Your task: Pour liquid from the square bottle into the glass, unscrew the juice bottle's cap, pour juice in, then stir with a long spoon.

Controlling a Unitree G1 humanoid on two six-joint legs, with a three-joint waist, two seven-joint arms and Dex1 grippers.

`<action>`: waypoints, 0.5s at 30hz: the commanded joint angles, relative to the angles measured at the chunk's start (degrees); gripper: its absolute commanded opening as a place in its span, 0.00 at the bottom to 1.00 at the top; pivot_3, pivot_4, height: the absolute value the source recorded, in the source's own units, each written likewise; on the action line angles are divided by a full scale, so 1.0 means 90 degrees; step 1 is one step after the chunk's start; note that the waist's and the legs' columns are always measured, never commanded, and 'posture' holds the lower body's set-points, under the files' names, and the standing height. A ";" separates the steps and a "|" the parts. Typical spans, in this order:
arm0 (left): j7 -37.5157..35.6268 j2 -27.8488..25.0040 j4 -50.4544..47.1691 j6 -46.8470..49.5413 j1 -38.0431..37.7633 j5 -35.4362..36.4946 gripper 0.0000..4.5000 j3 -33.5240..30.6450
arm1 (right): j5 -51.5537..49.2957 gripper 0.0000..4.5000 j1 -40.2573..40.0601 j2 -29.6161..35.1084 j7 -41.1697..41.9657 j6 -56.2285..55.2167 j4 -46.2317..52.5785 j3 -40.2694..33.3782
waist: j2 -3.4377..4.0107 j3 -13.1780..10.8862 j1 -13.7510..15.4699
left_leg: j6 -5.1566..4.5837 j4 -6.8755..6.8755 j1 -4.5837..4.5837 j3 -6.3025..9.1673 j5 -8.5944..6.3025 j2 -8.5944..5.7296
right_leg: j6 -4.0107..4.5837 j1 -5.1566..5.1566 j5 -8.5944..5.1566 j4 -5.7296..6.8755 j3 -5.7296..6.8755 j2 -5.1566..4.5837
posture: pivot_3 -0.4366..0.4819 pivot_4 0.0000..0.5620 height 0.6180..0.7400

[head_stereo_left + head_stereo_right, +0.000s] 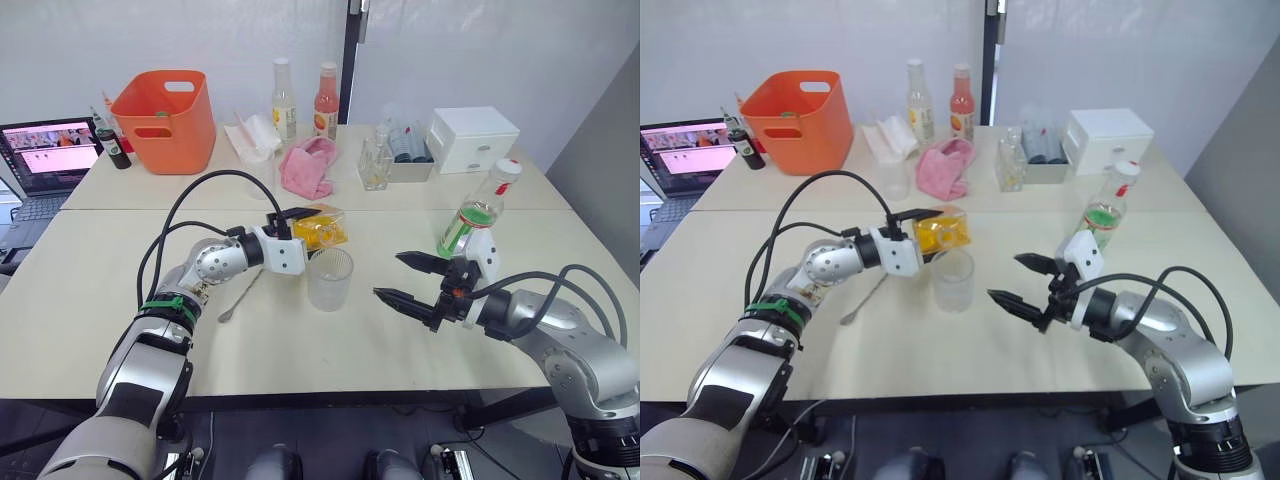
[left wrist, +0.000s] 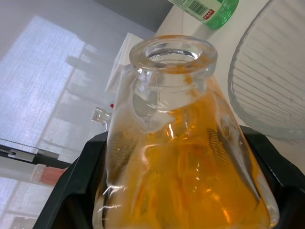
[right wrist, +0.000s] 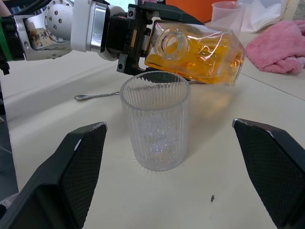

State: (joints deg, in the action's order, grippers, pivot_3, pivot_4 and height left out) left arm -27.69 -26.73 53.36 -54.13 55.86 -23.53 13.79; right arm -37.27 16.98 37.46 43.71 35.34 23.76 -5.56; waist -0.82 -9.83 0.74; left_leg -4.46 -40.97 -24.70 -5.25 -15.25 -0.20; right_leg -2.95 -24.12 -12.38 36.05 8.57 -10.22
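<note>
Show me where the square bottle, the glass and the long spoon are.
square bottle [image 3: 200,50], right wrist view, on its orange-filled body.
glass [image 3: 155,124], right wrist view, on its ribbed wall.
long spoon [image 1: 240,294], left eye view, on its handle.

I stand at a pale beige table [image 1: 300,350]; a second table [image 1: 560,185] butts against its far edge, the seam running across between them. A white wall [image 1: 150,40] lies behind on my left. A dark vertical post [image 1: 348,60] splits it from a pale panel [image 1: 480,50] on my right. A grey wall [image 1: 605,140] angles in at far right. Light is even and diffuse, shadows on the tables soft. The floor [image 1: 330,440] under the near edge is dark. An open laptop [image 1: 45,150] sits at the far left, screen lit. A white drawer box [image 1: 472,138] stands on the far table.
</note>
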 commanded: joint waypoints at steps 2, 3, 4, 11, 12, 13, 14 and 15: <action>0.0512 -0.0074 -0.0399 -0.0290 0.0257 0.0043 0.62 -0.0128 | -0.0135 0.99 0.0066 0.0060 0.0026 0.0021 0.0234 -0.0149 | 0.0000 0.0000 0.0000 | 0.0000 0.0000 0.0000 0.0000 0.0000 0.0000 | 0.0000 0.0000 0.0000 0.0001 0.0000 0.0000 | 0.48 0.27 0.78; 0.0629 -0.0103 -0.0416 -0.0326 0.0272 -0.0063 0.62 -0.0116 | -0.0138 0.99 0.0053 0.0078 0.0037 0.0028 0.0234 -0.0161 | 0.0000 0.0000 0.0001 | 0.0000 0.0000 0.0000 0.0000 0.0000 0.0000 | 0.0000 0.0000 0.0000 0.0001 0.0000 0.0000 | 0.48 0.27 0.78; 0.0751 -0.0136 -0.0430 -0.0367 0.0287 -0.0167 0.62 -0.0101 | -0.0138 0.99 0.0046 0.0092 0.0044 0.0036 0.0236 -0.0167 | 0.0000 0.0000 0.0000 | 0.0000 -0.0001 0.0000 0.0000 0.0000 0.0000 | 0.0000 0.0000 0.0000 0.0001 0.0000 0.0000 | 0.48 0.27 0.78; 0.1444 -0.0295 -0.0408 -0.0571 0.0354 -0.0672 0.62 0.0003 | -0.0156 0.99 0.0061 0.0120 0.0032 0.0083 0.0247 -0.0165 | 0.0000 0.0000 -0.0001 | 0.0000 -0.0001 0.0000 0.0000 0.0000 0.0000 | 0.0000 -0.0002 0.0000 0.0003 -0.0001 0.0000 | 0.48 0.27 0.78; 0.1537 -0.0311 -0.0405 -0.0601 0.0361 -0.0734 0.62 0.0016 | -0.0153 0.99 0.0061 0.0121 0.0031 0.0086 0.0249 -0.0164 | 0.0000 0.0000 -0.0001 | 0.0000 -0.0002 0.0000 0.0000 0.0000 0.0000 | 0.0000 -0.0001 0.0000 0.0003 -0.0001 0.0000 | 0.48 0.27 0.78; 0.1614 -0.0323 -0.0403 -0.0625 0.0364 -0.0777 0.62 0.0027 | -0.0160 0.99 0.0057 0.0120 0.0028 0.0094 0.0254 -0.0168 | 0.0000 0.0000 0.0001 | 0.0000 -0.0002 0.0000 0.0000 0.0000 -0.0001 | 0.0000 -0.0001 0.0000 0.0003 -0.0001 -0.0001 | 0.48 0.27 0.78; 0.1726 -0.0345 -0.0417 -0.0662 0.0370 -0.0861 0.62 0.0046 | -0.0163 0.99 0.0049 0.0120 0.0023 0.0106 0.0264 -0.0173 | 0.0000 0.0000 0.0002 | 0.0000 -0.0002 0.0000 0.0000 0.0000 0.0000 | 0.0000 -0.0001 0.0000 0.0003 -0.0001 -0.0001 | 0.48 0.27 0.78; 0.1826 -0.0364 -0.0431 -0.0687 0.0376 -0.0931 0.62 0.0065 | -0.0163 0.99 0.0040 0.0117 0.0020 0.0118 0.0275 -0.0177 | 0.0000 0.0000 0.0003 | 0.0000 -0.0003 0.0000 0.0000 0.0000 0.0000 | 0.0000 -0.0001 0.0000 0.0004 -0.0001 -0.0001 | 0.48 0.27 0.78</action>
State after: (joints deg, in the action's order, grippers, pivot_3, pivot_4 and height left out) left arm -15.49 -29.38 53.36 -57.62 55.91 -32.62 15.77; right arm -37.33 16.98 37.85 43.74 36.55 23.83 -5.56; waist -0.82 -9.83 0.76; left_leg -4.46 -41.00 -24.70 -5.25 -15.25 -0.21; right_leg -2.95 -24.12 -12.38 36.09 8.57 -10.23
